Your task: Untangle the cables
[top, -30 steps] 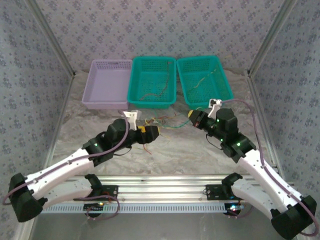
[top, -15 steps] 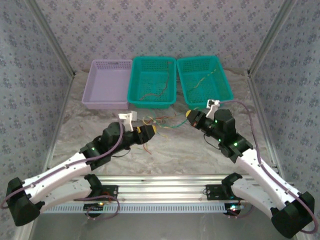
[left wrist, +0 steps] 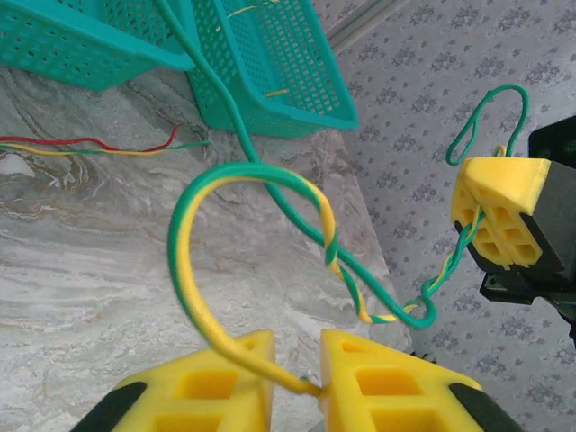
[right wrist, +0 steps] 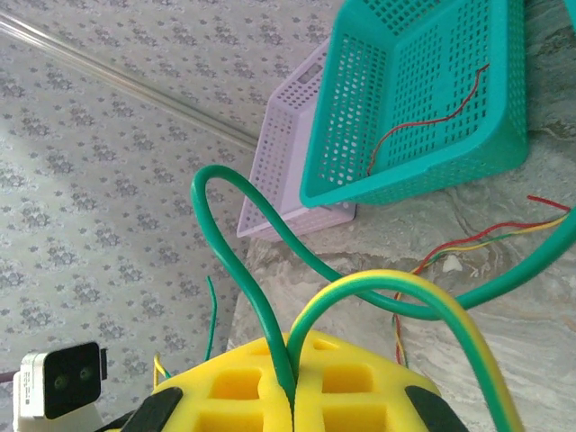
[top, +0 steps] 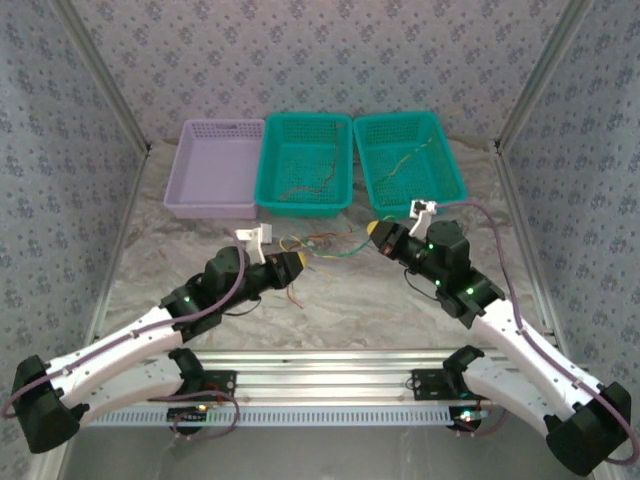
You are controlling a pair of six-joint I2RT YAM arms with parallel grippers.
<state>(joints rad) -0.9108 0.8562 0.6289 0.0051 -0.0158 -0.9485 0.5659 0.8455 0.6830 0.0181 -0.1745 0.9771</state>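
At the far left the lilac basket (top: 222, 124) stands at the back of the desk (top: 330, 315), probably kept for sorting. In front of it my left hand (top: 292, 262) reaches toward the middle. Its jaws are almost together with a small gap, and the end of the striped cable (left wrist: 182, 256) lies in this gap. From the wrist view I cannot tell if the pads really pinch it. This cable, green and yellow, makes a loop in the air and twists around the green cable (left wrist: 210, 85) just in front of the hand. Both are lifted between the two hands, I suppose so that the twist hangs free and can be pulled apart. The other cables (top: 318, 243), red and yellow ones, lie on the desk below, in front of the two teal baskets (top: 305, 117), which hold a few thin ones too. On the right, my right hand (top: 378, 232) is fully closed on the green and the striped cable, to anchor that side.

The desk has a pale marble pattern and looks smooth. Walls (top: 300, 60) with a small flower print close the cell, and a metal rail (top: 320, 372) runs along the near edge.
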